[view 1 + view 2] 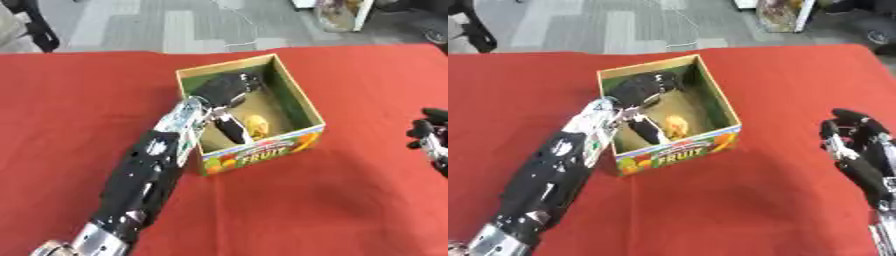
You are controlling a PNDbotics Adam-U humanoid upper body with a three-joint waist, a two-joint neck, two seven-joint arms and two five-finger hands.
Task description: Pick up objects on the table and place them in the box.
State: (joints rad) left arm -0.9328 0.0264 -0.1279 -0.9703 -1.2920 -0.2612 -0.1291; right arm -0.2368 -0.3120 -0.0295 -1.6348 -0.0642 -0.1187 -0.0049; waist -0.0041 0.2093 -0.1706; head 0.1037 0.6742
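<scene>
Left hand (226, 89) reaches into the open cardboard fruit box (300, 102) on the red-clothed worktop (350, 200), fingers relaxed, holding nothing. Small yellow rounded object (255, 126), possibly fruit, lies at the box's 6 o'clock; probably light, smooth, best pinched across its middle. Right hand (859, 150) idles at 3 o'clock, fingers relaxed.

Left hand (226, 89) inside box (302, 102)

A red cloth (350, 200) covers the desk from edge to edge. Beyond it lies grey carpet floor (175, 25) in paler and darker tiles, with a thin white cable (249, 27) trailing across it.
</scene>
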